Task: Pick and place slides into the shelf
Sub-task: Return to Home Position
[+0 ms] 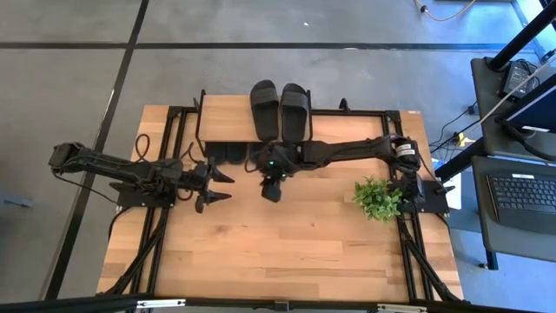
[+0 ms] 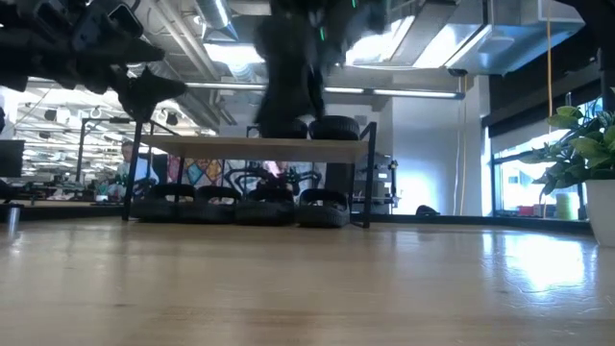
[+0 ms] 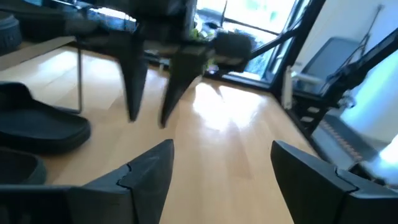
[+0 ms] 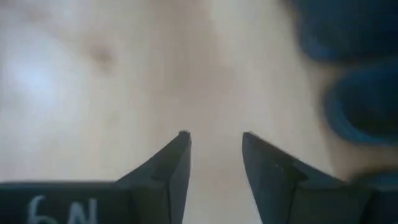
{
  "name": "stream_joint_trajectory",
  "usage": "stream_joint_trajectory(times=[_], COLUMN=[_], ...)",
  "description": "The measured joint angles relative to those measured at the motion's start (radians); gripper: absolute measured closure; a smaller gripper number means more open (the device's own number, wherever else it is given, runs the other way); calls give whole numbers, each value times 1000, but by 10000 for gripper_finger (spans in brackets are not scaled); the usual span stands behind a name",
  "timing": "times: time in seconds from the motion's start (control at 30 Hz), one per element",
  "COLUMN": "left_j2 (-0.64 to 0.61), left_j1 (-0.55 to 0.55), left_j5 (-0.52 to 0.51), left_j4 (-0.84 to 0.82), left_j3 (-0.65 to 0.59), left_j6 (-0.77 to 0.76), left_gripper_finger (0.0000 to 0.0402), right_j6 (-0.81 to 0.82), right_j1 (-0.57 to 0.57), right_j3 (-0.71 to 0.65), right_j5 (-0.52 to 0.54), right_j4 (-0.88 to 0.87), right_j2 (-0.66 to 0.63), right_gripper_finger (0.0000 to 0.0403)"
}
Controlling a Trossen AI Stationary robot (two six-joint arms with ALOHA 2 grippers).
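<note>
The shelf (image 1: 230, 117) stands at the table's far middle on thin black legs. Two black slides (image 1: 280, 109) lie side by side on its plank top. Several more slides (image 2: 235, 207) rest on the level beneath the plank. My right gripper (image 4: 214, 140) hangs over bare tabletop just in front of the shelf (image 1: 272, 187), slanting down, open, with nothing between its fingers. My left gripper (image 1: 219, 187) waits open to the left of it, pointing level toward the table's right; its wrist view shows the right gripper's fingers (image 3: 149, 93) ahead and two slides (image 3: 37, 124) beside them.
A small green potted plant (image 1: 378, 198) stands near the table's right edge. Black frame rails (image 1: 165, 217) run along the table's left and right sides. Bare wooden tabletop (image 1: 287, 252) stretches from the grippers to the near edge.
</note>
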Motion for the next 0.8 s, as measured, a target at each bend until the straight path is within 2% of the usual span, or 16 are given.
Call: stream_joint_trajectory(times=[0.27, 0.37, 0.6, 0.8], left_j2=[-72, -116, -218, -287], left_j1=[0, 0, 0, 2], left_j5=[23, 23, 19, -11], left_j4=[8, 8, -12, -21], left_j3=[5, 5, 6, 6], left_j6=[-39, -39, -20, 21], left_gripper_finger=[143, 143, 143, 143], right_j6=[-136, -170, -231, -203], right_j1=[46, 34, -35, -109], right_j3=[276, 325, 284, 114], right_j5=[-34, -33, -32, -29], right_j4=[-171, -204, -212, -183], right_j2=[-5, -40, -205, -382], right_gripper_finger=[257, 257, 257, 257])
